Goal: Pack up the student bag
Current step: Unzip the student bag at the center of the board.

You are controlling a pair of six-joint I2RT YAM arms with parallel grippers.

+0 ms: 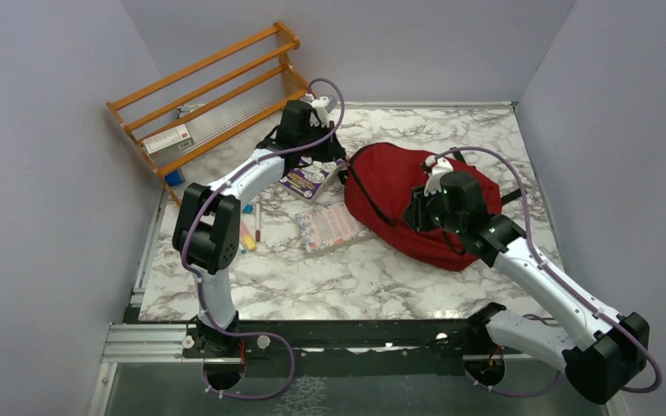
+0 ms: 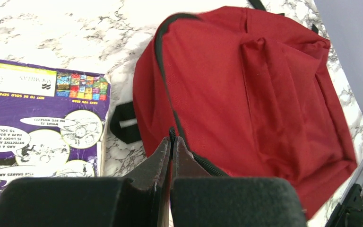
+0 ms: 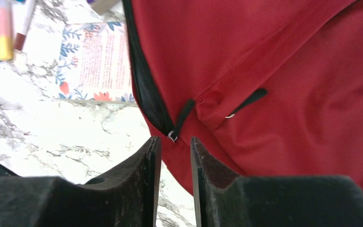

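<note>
The student bag (image 1: 395, 186) is a dark red backpack lying flat on the marble table, right of centre. It fills the left wrist view (image 2: 255, 94) and the right wrist view (image 3: 288, 71). My left gripper (image 1: 340, 163) is at the bag's left edge, its jaws shut (image 2: 172, 139) on the black zipper trim (image 2: 163, 56). My right gripper (image 1: 414, 215) hovers over the bag's near-left side. Its jaws (image 3: 172, 146) are slightly open and empty, with a zipper pull and its small ring (image 3: 172, 136) just ahead of the fingertips.
A purple comic book (image 1: 310, 180) lies left of the bag, and shows in the left wrist view (image 2: 38, 127). A floral book (image 1: 329, 225) lies nearer. Markers (image 1: 250, 232) lie further left. A wooden rack (image 1: 217, 87) leans at the back left.
</note>
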